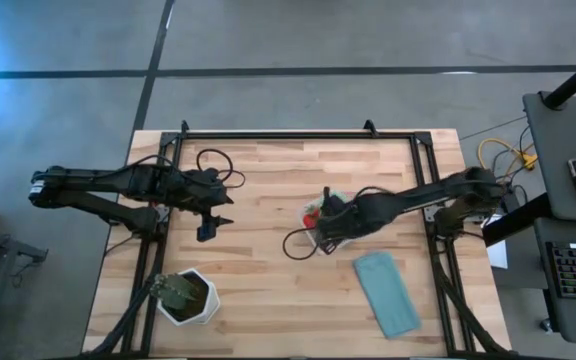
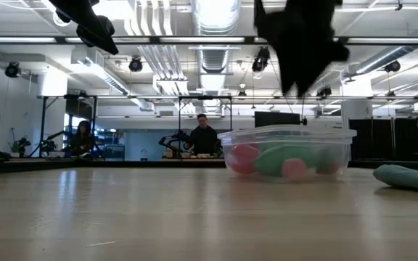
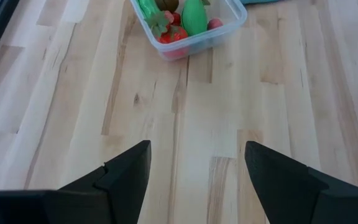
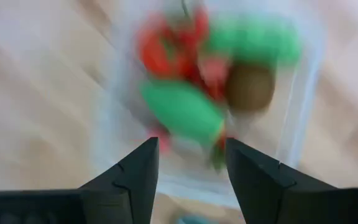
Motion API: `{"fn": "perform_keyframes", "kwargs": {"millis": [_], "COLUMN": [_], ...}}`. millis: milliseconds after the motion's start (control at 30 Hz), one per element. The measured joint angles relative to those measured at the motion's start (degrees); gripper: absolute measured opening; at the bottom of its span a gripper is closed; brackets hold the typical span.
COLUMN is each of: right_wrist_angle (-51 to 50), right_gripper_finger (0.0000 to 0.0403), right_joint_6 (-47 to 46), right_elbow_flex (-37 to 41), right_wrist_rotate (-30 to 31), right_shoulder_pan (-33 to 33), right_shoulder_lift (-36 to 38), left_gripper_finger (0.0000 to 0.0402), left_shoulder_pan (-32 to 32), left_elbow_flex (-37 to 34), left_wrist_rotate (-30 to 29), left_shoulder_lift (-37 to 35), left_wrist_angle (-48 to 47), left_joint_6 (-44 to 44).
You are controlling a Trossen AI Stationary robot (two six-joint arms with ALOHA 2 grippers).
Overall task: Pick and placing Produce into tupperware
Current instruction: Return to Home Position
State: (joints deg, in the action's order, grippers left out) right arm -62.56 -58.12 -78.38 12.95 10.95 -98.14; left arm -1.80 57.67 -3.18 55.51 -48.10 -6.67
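On the wood table (image 1: 268,180), what's sitting where, biggest stuff first? (poster_a)

Two dark arms reach in from the sides. The left gripper (image 1: 208,228) hangs over bare boards on the left half, well apart from everything. In its wrist view the fingers (image 3: 129,165) are spread wide with nothing between them. The right gripper (image 1: 326,218) is directly over the tupperware (image 2: 287,135) near the middle. From the low view it's up above the rim, not touching, and it's splayed and empty too. (poster_b)

And the loose stuff? (poster_a)

A teal cloth (image 1: 388,292) lies flat just to the right of the tub, toward the near edge. A white plant pot (image 1: 200,305) sits at the near-left corner. (poster_b)

What's in the tub? (poster_a)

All the produce I can spot is inside, piled together: green pieces (image 3: 193,17), red pieces (image 3: 173,34), a brown oval (image 4: 250,87), and a pink round one (image 2: 294,168) against the front wall. The right wrist view is smeared, so I can't count them. (poster_b)
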Motion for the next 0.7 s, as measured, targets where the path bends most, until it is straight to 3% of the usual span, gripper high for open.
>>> {"fn": "perform_keyframes", "kwargs": {"millis": [167,267,367,433,533,633,700], "right_wrist_angle": [0.52,0.58,2.22,5.98,11.16,12.34,12.78], "right_gripper_finger": [0.0177,0.0175,0.0171,0.0169,0.0169,0.0169,0.0167], "right_joint_6": [3.18,2.73,-0.89,7.32,22.67,23.57,21.68], "right_elbow_flex": [-8.86,-14.86,-20.76,-23.67,-25.38,-23.22,-18.23], "right_wrist_rotate": [9.40,10.00,10.73,11.15,11.25,10.71,11.30], "right_shoulder_pan": [2.32,2.13,2.21,4.34,8.52,10.11,10.85], "right_shoulder_lift": [7.40,10.82,14.29,16.25,18.08,20.23,22.34], "left_gripper_finger": [0.0246,0.0246,0.0246,0.0246,0.0246,0.0246,0.0246], "left_shoulder_pan": [0.00,0.00,-0.03,-0.17,-0.19,-0.26,-0.55], "left_elbow_flex": [2.34,4.45,6.55,7.11,6.57,2.86,-2.55], "left_wrist_rotate": [-0.02,0.00,0.02,3.04,13.11,19.40,19.65], "left_shoulder_lift": [-0.04,-0.74,-2.07,-3.38,-6.32,-10.89,-14.11], "left_wrist_angle": [-0.28,-1.71,-1.44,-0.66,7.90,17.42,26.18], "left_joint_6": [-0.19,-2.80,-11.90,-12.24,-10.75,-9.48,-10.53]}}
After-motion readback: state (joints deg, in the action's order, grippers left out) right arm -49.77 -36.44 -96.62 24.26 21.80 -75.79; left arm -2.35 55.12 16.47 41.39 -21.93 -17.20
